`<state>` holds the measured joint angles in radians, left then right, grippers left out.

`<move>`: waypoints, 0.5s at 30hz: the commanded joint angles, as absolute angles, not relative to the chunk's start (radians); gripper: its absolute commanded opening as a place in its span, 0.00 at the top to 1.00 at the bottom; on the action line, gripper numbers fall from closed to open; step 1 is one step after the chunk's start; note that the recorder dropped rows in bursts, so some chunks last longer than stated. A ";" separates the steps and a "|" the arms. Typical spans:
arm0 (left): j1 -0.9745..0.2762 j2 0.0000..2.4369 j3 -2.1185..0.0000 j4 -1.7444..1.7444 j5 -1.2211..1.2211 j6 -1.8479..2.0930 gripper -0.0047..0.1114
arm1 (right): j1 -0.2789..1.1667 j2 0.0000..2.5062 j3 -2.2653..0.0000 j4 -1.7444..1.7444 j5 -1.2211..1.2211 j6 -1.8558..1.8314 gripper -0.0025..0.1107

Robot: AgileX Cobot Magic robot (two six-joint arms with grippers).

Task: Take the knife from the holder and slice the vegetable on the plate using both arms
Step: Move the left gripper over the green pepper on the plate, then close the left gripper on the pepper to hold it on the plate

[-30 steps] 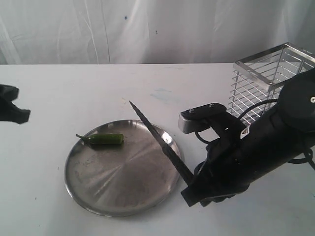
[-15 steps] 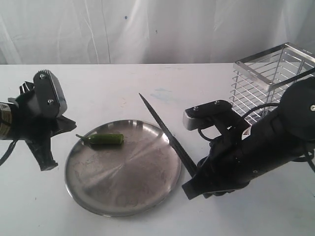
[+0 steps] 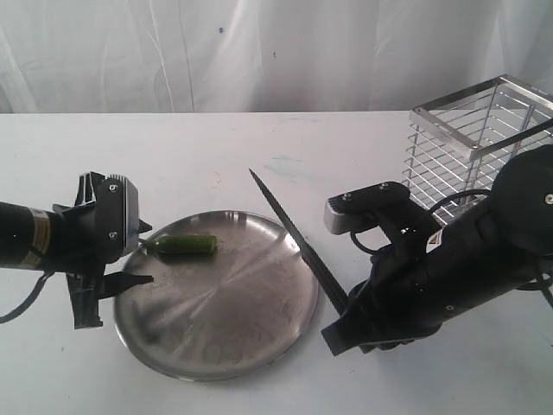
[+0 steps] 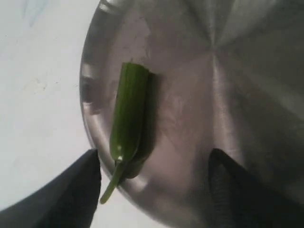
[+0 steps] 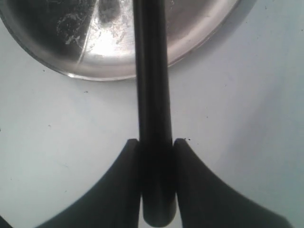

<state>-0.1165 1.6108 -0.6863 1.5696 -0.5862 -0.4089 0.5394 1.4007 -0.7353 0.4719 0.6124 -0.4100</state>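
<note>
Knife (image 3: 294, 239) raised beside the plate (image 3: 259, 346)
Right tool (image 5: 156, 152) is pinching the knife handle; left tool (image 4: 154, 164) is spreading wide around the vegetable (image 4: 128, 116) stem.

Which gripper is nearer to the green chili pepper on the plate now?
Left. The left gripper is open around the chili pepper's stem end. The right gripper holds the knife beyond the plate's opposite rim.

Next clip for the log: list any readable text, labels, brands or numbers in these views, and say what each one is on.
No text can be read in any view.
Left arm: a yellowish band with dark marks, too blurred to read.
Right arm: a small whitish patch at, too small to read.
Knife, plate, green chili pepper, wire holder: no marking visible.
</note>
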 commanded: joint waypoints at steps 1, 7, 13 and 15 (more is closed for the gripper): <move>-0.122 1.683 -0.690 1.396 -0.560 -0.178 0.37 | 0.537 1.399 -0.731 0.473 0.622 -0.396 0.98; -0.122 1.771 -0.767 1.339 -0.613 -0.126 0.37 | 0.537 1.399 -0.791 0.458 0.733 -0.388 0.98; -0.124 1.840 -0.866 1.339 -0.635 -0.213 0.37 | 0.537 1.399 -0.838 0.441 0.742 -0.364 0.98; -0.124 1.866 -0.895 1.351 -0.641 -0.252 0.37 | 0.536 1.399 -0.851 0.433 0.751 -0.355 0.98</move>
<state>-0.1165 1.8374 -0.8606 1.3433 -0.6258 -0.1982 0.5394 1.4022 -0.8299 0.4468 0.7383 -0.3723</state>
